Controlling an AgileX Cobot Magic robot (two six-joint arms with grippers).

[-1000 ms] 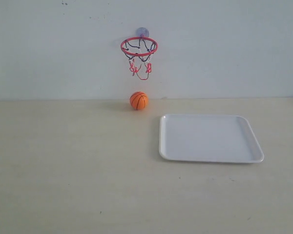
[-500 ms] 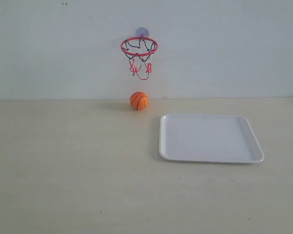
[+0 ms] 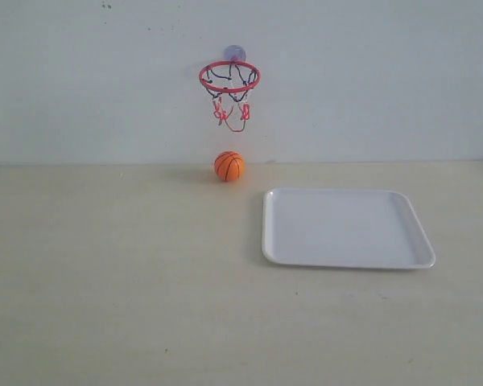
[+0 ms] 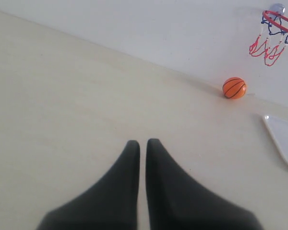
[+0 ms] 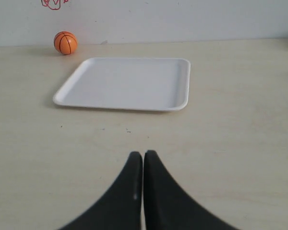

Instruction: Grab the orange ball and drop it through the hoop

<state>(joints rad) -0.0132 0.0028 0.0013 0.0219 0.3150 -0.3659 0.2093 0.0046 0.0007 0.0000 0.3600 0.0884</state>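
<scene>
The orange ball (image 3: 229, 166) rests on the table against the back wall, straight below the hoop (image 3: 229, 78), whose red ring and dangling net hang from a suction cup on the wall. The left wrist view has the ball (image 4: 234, 88) far ahead and the hoop (image 4: 279, 21) above it. My left gripper (image 4: 142, 143) is shut and empty, far from the ball. The right wrist view shows the ball (image 5: 65, 42) beyond the tray, with only the net's tip showing at the frame's edge. My right gripper (image 5: 143, 154) is shut and empty. Neither gripper appears in the exterior view.
A white tray (image 3: 346, 227) lies on the table to the right of the ball, empty; it also shows ahead of the right gripper (image 5: 127, 84). The pale table (image 3: 113, 273) stretches to the wall.
</scene>
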